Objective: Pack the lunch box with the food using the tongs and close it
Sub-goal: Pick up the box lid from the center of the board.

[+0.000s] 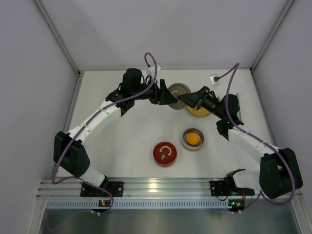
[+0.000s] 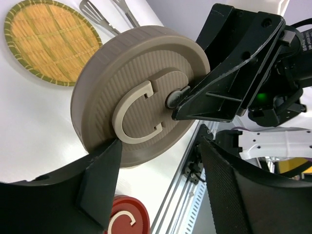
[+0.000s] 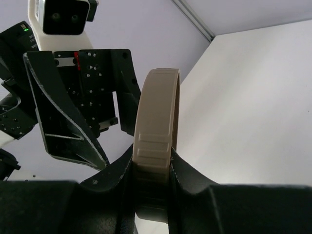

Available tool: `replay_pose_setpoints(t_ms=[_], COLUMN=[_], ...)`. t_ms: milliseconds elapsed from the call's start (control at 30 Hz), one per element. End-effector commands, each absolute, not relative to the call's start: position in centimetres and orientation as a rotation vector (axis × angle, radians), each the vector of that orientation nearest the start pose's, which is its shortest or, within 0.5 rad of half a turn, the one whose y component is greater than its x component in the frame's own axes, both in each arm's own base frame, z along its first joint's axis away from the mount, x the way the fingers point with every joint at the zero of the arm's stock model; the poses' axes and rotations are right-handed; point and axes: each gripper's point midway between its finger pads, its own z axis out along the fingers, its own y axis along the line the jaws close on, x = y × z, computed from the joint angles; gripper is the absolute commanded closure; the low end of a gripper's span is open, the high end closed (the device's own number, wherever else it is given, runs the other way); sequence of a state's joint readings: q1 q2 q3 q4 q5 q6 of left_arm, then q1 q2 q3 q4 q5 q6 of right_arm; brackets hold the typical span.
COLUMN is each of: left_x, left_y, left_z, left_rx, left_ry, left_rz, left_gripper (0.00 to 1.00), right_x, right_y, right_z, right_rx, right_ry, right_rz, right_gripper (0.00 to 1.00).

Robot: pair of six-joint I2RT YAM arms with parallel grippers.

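A round taupe lid (image 2: 122, 83) with a beige C-shaped handle (image 2: 129, 114) hangs on edge above the table between both arms. My right gripper (image 3: 152, 156) is shut on the lid's edge. My left gripper (image 2: 160, 146) stands open just below the lid, its left finger (image 2: 100, 180) at the lid's lower rim and the other finger well apart. From above, the lid (image 1: 179, 89) sits between the left gripper (image 1: 168, 95) and the right gripper (image 1: 187, 100). The tongs (image 2: 102, 17) lie beside a bamboo plate. An orange-yellow food piece (image 1: 193, 139) rests in a round metal container (image 1: 185, 141).
A woven bamboo plate (image 2: 48, 41) lies at the back, partly under the right arm (image 1: 199, 113). A red lid with a white C handle (image 1: 165, 153) rests at the front centre. The aluminium rail (image 1: 156, 185) runs along the near edge, and white walls enclose the table.
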State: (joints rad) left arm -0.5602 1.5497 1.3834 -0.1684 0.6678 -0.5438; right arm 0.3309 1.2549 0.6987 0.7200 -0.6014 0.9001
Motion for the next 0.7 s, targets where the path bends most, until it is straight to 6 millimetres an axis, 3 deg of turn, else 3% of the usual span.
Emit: replay_pose_setpoints(t_ms=[0,33,167,333,500,533,667], left_x=[27.8,27.5,25.4,24.4,23.8,24.0,25.4], left_y=[-35.7,-35.7,-35.4,-35.5,-36.2,-36.2,-35.7], left_z=[35.3,36.0,37.8,39.0,39.5,40.3,39.5], left_rx=[0.688,0.713,0.797,0.855,0.962,0.967,0.931], left_ry=[1.771,1.732,1.632,1.58,1.536,1.52,1.568], left_rz=[-1.539,-1.546,-1.592,-1.579,-1.485,-1.465,-1.346], left_gripper=[0.35,0.41,0.49,0.53,0.53,0.53,0.51], right_x=[31.5,31.7,31.9,32.1,31.8,31.8,31.4], right_y=[25.1,25.1,25.1,25.2,25.1,25.1,25.1], right_z=[30.3,30.2,29.7,29.9,32.3,32.8,34.4], right_rx=[-0.175,-0.172,-0.172,-0.185,-0.305,-0.318,-0.339], right_ry=[1.55,1.556,1.568,1.53,1.365,1.344,1.284], right_rz=[1.393,1.39,1.385,1.39,1.326,1.318,1.328], right_gripper=[1.0,1.0,1.0,1.0,1.0,1.0,1.0])
